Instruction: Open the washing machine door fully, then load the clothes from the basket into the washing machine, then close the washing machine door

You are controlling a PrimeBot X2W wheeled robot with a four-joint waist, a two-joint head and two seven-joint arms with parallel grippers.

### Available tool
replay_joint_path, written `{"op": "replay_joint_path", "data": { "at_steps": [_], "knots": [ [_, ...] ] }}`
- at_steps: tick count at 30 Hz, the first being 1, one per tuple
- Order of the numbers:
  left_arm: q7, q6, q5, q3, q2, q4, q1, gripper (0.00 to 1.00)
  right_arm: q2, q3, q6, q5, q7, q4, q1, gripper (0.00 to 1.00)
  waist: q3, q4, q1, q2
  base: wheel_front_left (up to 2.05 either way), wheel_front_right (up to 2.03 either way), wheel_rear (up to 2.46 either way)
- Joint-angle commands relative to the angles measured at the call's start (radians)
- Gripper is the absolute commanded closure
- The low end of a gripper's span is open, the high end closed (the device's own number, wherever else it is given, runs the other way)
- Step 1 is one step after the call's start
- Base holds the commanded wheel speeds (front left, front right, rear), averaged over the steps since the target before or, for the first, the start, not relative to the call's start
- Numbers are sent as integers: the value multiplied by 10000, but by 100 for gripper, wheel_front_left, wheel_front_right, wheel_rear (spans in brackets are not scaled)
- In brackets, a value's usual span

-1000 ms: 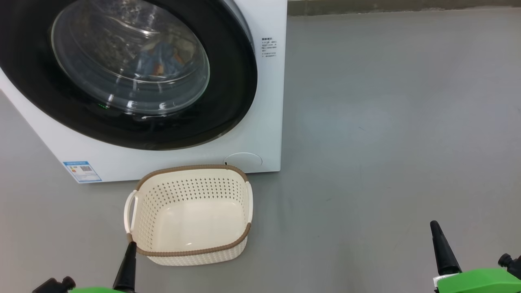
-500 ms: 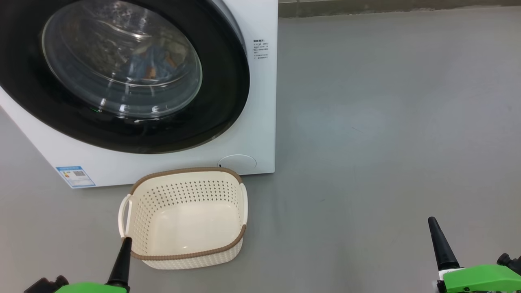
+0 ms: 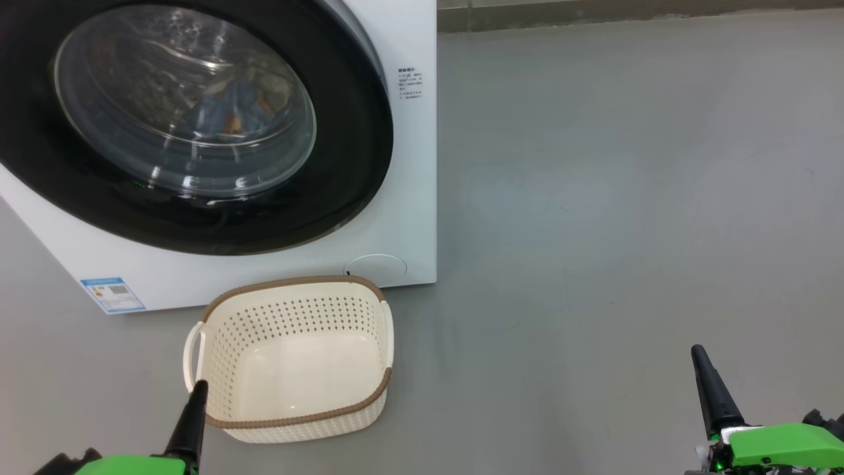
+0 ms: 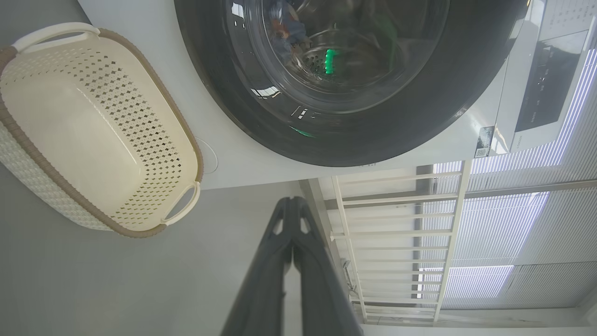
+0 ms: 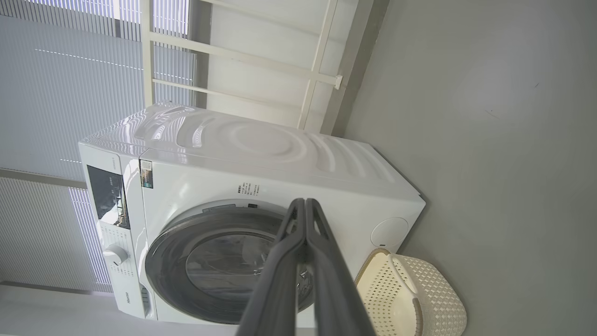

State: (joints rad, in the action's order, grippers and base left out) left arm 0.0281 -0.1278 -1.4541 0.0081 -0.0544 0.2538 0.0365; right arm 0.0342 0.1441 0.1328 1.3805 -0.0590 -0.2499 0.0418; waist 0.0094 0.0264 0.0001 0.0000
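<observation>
The white washing machine [image 3: 409,218] fills the upper left of the head view, and its black-rimmed round door [image 3: 356,132] stands slightly ajar. Behind the glass, blue clothes [image 3: 227,112] with orange prints rest in the drum. The cream basket [image 3: 290,359] stands empty on the floor in front of the machine. My left gripper [image 3: 196,390] is shut, its tip just above the basket's near left corner. My right gripper [image 3: 699,356] is shut too, low at the right over bare floor. In the wrist views the left gripper [image 4: 292,201] and the right gripper [image 5: 304,201] have their fingers pressed together, holding nothing.
Grey floor [image 3: 626,198] stretches to the right of the machine up to a wall skirting [image 3: 626,13]. A white rack [image 4: 396,224] and window blinds [image 5: 70,70] stand behind the machine. A blue label sticker [image 3: 112,295] marks the machine's lower left front.
The whole head view has shifted left and slightly down, so the camera has moved. Both grippers stay shut and low. The door, the basket and the clothes keep their places.
</observation>
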Motion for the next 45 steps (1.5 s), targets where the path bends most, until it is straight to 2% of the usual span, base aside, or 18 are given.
{"op": "replay_joint_path", "data": {
  "at_steps": [1, 17, 45],
  "knots": [
    [92, -25, -272, 361, -203, -179, 507, 100, 136, -240, -13, 355, -92, 205, 438, 100, -7, -26, -1, 0, 0, 0, 0],
    [577, -29, -1821, 716, -204, -101, 686, 100, 160, -303, -21, 2274, -540, 53, 660, 100, -63, -263, -1, 0, 0, 0, 0],
    [657, -29, -1746, 815, -135, -96, 694, 100, 160, -304, -21, 2282, -542, 52, 661, 100, -63, -264, -1, 0, 0, 0, 0]
  ]
}}
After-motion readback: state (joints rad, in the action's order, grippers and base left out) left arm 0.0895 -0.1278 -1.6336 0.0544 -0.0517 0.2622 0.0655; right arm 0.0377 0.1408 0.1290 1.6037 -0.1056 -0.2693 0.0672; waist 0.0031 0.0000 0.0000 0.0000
